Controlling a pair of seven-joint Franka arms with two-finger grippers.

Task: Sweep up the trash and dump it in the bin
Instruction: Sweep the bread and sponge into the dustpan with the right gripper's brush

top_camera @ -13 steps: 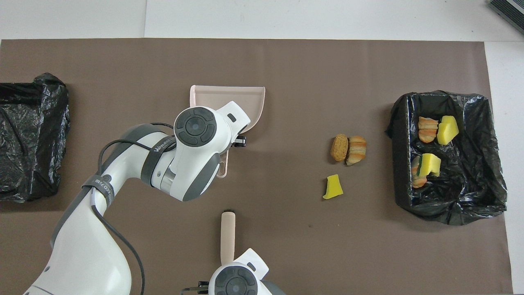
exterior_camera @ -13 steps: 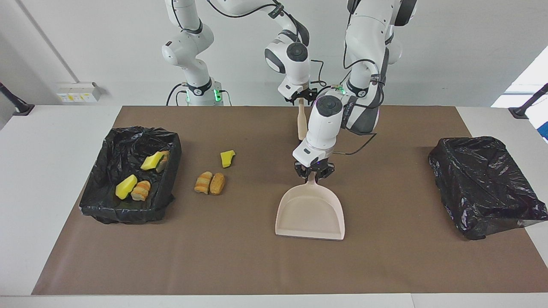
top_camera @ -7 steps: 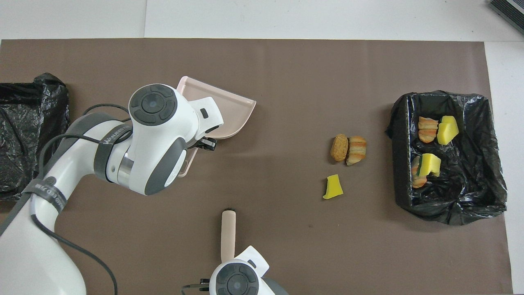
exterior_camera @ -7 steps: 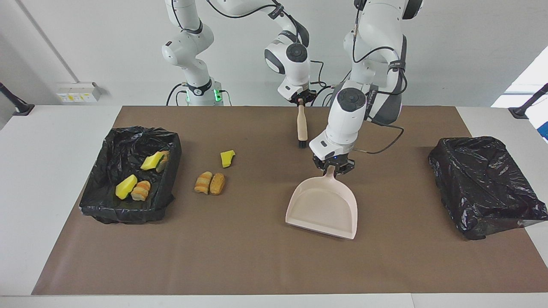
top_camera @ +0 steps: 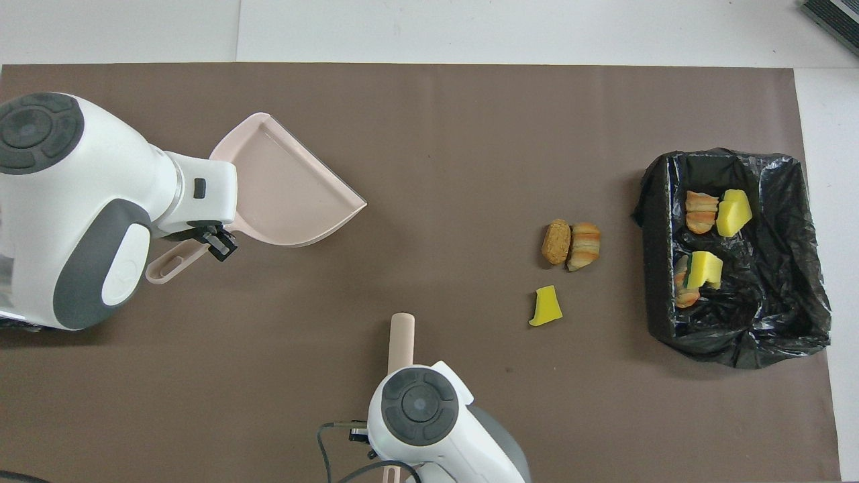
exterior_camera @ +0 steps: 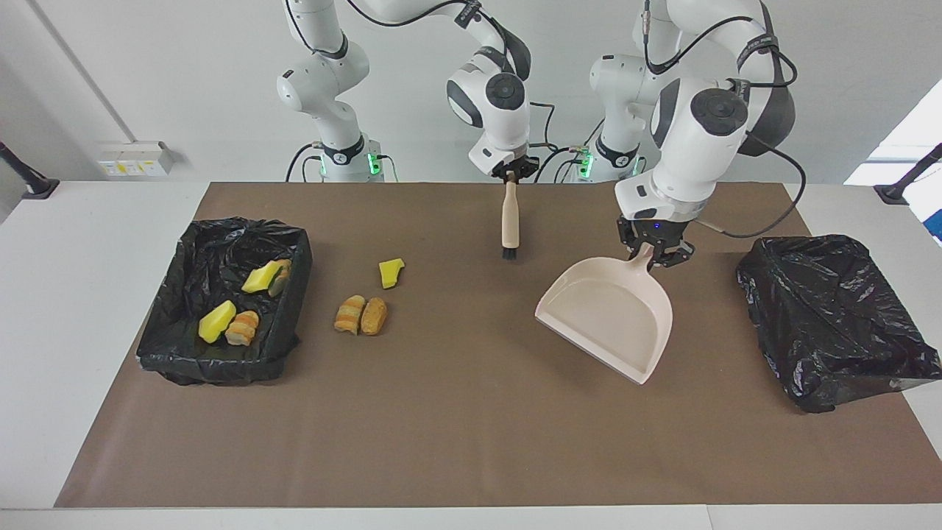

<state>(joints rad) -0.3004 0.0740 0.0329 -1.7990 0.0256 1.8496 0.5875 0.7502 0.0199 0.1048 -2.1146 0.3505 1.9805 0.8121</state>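
Over the brown mat (exterior_camera: 456,442) on the worktop, the left claw (exterior_camera: 654,251) is clamping the handle of the beige dustpan (exterior_camera: 611,316), holding it tilted above the mat near the empty black-lined bin (exterior_camera: 831,316). The right claw (exterior_camera: 513,171) is gripping the top of the beige brush (exterior_camera: 508,224), which is held roughly level with its bristles down. Three pieces of trash are lying on the mat: a yellow sponge piece (exterior_camera: 391,272) and two bread-like lumps (exterior_camera: 360,315) touching each other, just beside the other black-lined bin (exterior_camera: 221,361), which is holding more sponge and bread scraps (exterior_camera: 228,324).
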